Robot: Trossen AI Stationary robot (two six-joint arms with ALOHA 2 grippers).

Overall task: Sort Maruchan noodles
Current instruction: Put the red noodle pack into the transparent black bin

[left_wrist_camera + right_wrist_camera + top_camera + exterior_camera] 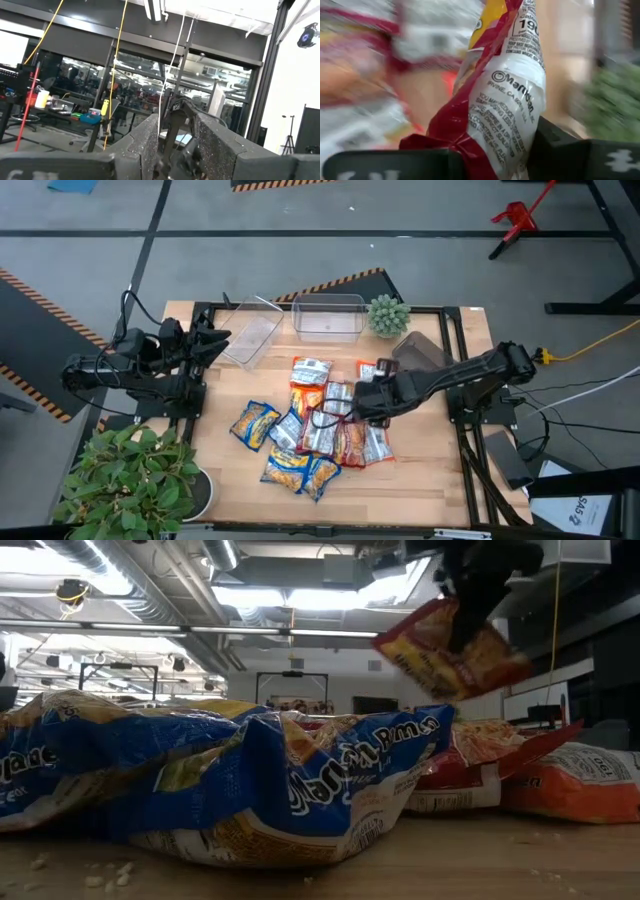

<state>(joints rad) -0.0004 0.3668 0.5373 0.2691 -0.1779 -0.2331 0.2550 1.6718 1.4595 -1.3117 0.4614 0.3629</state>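
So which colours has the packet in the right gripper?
Red and white packet, with some yellow; right wrist view shows it best.

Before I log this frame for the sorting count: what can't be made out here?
- High view: the right gripper hides its held packet.
- Low view: the blue packet blocks the pile behind.
- Right wrist view: everything beyond the packet is blurred.
- Left wrist view: left gripper faces the room.

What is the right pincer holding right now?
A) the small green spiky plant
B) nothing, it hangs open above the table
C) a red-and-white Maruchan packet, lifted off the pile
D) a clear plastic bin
C: the right wrist view shows the right pincer shut on a red-and-white Maruchan packet, and the low view shows that packet hanging in the air above the pile.
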